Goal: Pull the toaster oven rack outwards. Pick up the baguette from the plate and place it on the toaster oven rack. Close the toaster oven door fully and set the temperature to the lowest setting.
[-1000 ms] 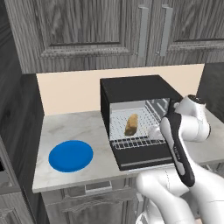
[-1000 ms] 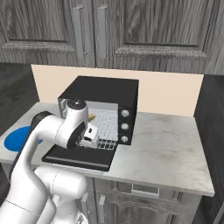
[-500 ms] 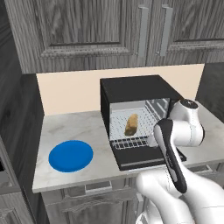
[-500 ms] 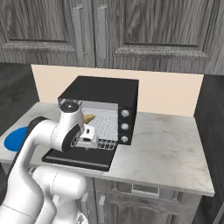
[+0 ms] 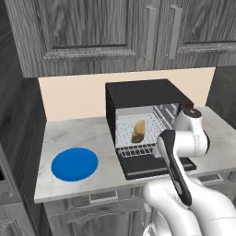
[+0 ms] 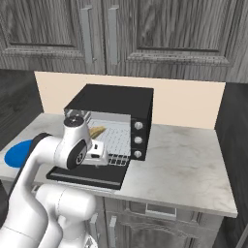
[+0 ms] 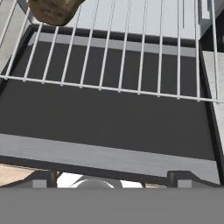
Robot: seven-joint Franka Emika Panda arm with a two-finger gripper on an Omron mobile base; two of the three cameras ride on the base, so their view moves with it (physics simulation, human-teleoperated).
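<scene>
The black toaster oven (image 5: 144, 94) stands with its door (image 5: 156, 168) folded down flat. Its silver wire rack (image 5: 138, 150) is pulled partly out, and the tan baguette (image 5: 138, 131) lies on it toward the back. From the other side I see the baguette (image 6: 97, 131) just behind my hand. My gripper (image 6: 103, 162) hovers over the rack's front edge and the door, open and holding nothing. In the hand view the fingertips (image 7: 42, 178) stand wide apart above the door's silver handle (image 7: 109, 155), with the rack (image 7: 118, 57) and the baguette's end (image 7: 54, 9) beyond. The blue plate (image 5: 74, 164) lies bare to the left.
Three silver knobs (image 6: 138, 140) run down the oven's right front. The marble counter (image 6: 184, 160) stretches right of the oven to a dark wall. Grey wall cabinets (image 5: 106, 32) hang above. My own arm (image 5: 175, 161) blocks the door's right part in the left base view.
The arm has folded lower and the hand has drawn slightly back and down over the open door. The gripper stayed open. Baguette, rack and door have not moved.
</scene>
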